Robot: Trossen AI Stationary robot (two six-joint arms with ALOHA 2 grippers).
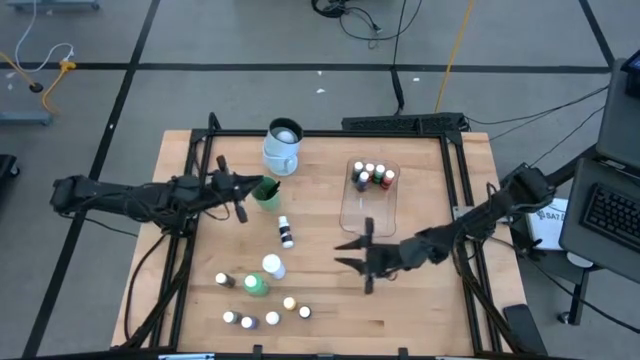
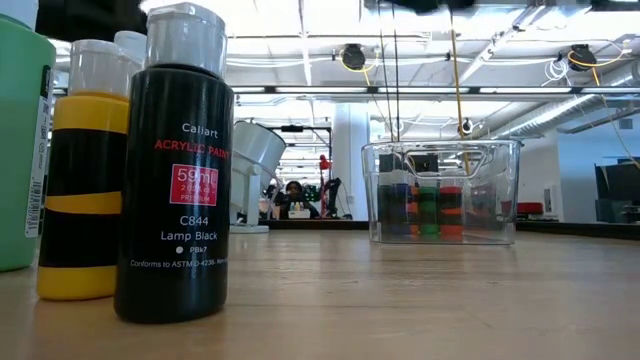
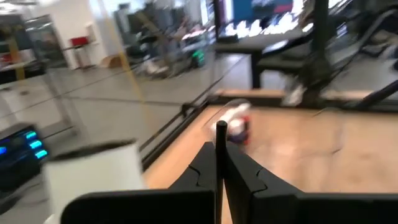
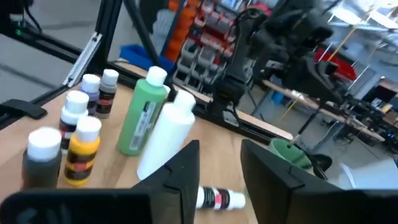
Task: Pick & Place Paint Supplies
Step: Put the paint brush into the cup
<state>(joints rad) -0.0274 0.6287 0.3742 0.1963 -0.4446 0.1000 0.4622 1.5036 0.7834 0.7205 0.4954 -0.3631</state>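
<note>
Nearest the low camera stood your black paint bottle (image 2: pixel 173 170), with a yellow bottle (image 2: pixel 88 180) just beside it on the table (image 1: pixel 430 190). Your left hand (image 1: pixel 240 196) was clenched on a thin brush (image 3: pixel 220 163), beside the green cup (image 1: pixel 266 193) near the mug (image 1: pixel 283 146). Your right hand (image 1: pixel 362 257) hung released, fingers apart and empty, just in front of the clear tub (image 1: pixel 371 198), which held several small bottles (image 1: pixel 371 177). The larger green bottle (image 1: pixel 256 285) stood among the loose ones.
</note>
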